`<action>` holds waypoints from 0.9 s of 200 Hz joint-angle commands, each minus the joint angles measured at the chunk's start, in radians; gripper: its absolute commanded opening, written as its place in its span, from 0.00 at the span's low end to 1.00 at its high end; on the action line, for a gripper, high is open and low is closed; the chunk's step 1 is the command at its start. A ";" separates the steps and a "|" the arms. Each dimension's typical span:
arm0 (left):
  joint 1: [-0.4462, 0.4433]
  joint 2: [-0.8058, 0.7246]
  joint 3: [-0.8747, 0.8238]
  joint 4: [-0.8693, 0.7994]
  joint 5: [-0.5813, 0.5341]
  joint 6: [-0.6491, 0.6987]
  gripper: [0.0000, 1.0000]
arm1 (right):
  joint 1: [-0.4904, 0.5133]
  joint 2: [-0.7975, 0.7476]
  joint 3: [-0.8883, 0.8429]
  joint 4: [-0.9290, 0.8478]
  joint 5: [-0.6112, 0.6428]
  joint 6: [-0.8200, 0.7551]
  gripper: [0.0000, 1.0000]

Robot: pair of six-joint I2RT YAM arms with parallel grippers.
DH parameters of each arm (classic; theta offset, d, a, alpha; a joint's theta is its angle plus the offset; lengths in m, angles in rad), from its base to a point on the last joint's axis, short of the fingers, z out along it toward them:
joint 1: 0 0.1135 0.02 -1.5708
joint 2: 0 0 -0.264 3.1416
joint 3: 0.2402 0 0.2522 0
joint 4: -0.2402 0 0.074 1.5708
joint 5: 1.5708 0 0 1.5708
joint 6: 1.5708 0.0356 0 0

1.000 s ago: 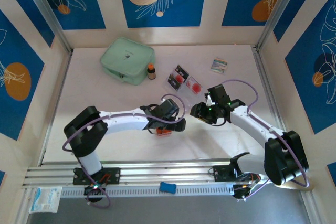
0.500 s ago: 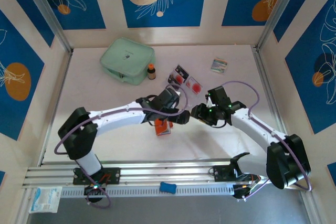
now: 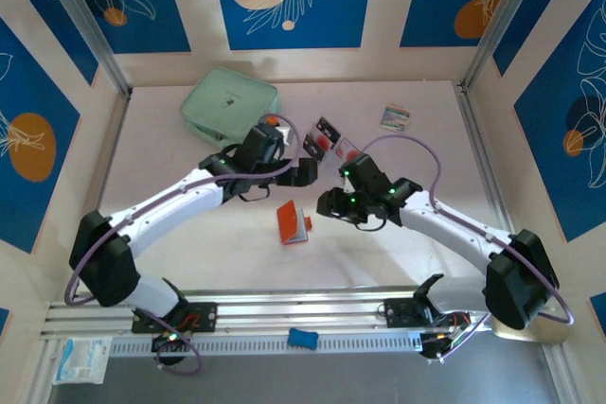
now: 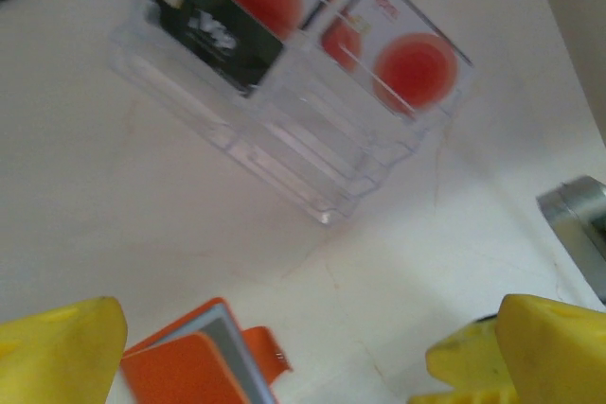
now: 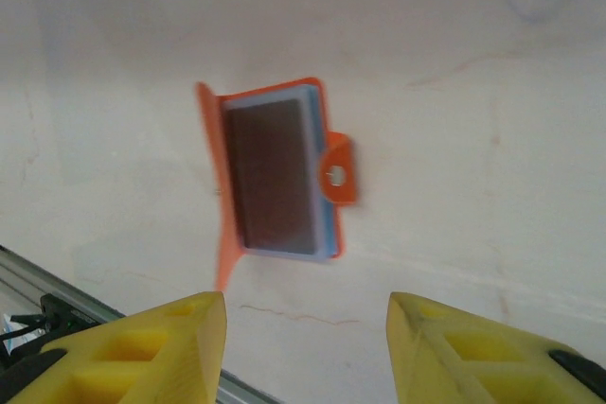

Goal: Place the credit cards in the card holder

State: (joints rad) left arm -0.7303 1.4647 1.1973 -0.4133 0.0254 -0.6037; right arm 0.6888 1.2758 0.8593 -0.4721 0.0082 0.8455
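Observation:
The credit cards stand in a clear plastic rack (image 4: 284,130): black ones with pale lettering and pale ones with a red round mark, also visible from above (image 3: 329,139). The orange card holder (image 3: 293,223) lies open on the table, its grey inside and snap tab (image 5: 337,173) facing up. My left gripper (image 3: 305,172) is open, just in front of the card rack, with the holder's corner (image 4: 194,366) below it. Open too, my right gripper (image 5: 308,340) hovers beside the card holder (image 5: 275,172) with nothing between its fingers.
A mint-green zip pouch (image 3: 227,101) lies at the back left with a small bottle (image 3: 273,122) next to it. A multicoloured packet (image 3: 396,117) sits at the back right. The metal rail (image 3: 312,314) runs along the near edge.
My left gripper has left the card holder on the table and swung back toward the card rack. My right gripper has moved left toward the holder.

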 commanded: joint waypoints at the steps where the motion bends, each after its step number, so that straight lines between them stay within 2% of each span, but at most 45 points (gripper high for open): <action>1: 0.054 -0.040 -0.051 -0.094 -0.011 0.000 1.00 | 0.069 0.047 0.072 -0.022 0.072 -0.002 0.49; 34: 0.111 -0.068 -0.132 -0.120 -0.032 0.006 1.00 | 0.146 0.153 0.175 -0.041 0.102 -0.033 0.45; 97: 0.171 -0.064 -0.235 -0.142 -0.139 -0.054 1.00 | 0.227 0.322 0.352 -0.095 0.096 -0.095 0.24; 142: 0.174 -0.079 -0.234 -0.173 -0.149 -0.033 1.00 | 0.228 0.380 0.320 -0.056 0.080 -0.079 0.07; 180: 0.174 -0.105 -0.244 -0.166 -0.086 0.010 1.00 | 0.220 0.397 0.247 -0.029 0.107 -0.055 0.00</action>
State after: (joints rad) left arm -0.5667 1.4040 0.9668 -0.5629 -0.1005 -0.6365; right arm 0.9142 1.6592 1.1549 -0.5102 0.1020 0.7708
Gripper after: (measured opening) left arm 0.998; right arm 0.063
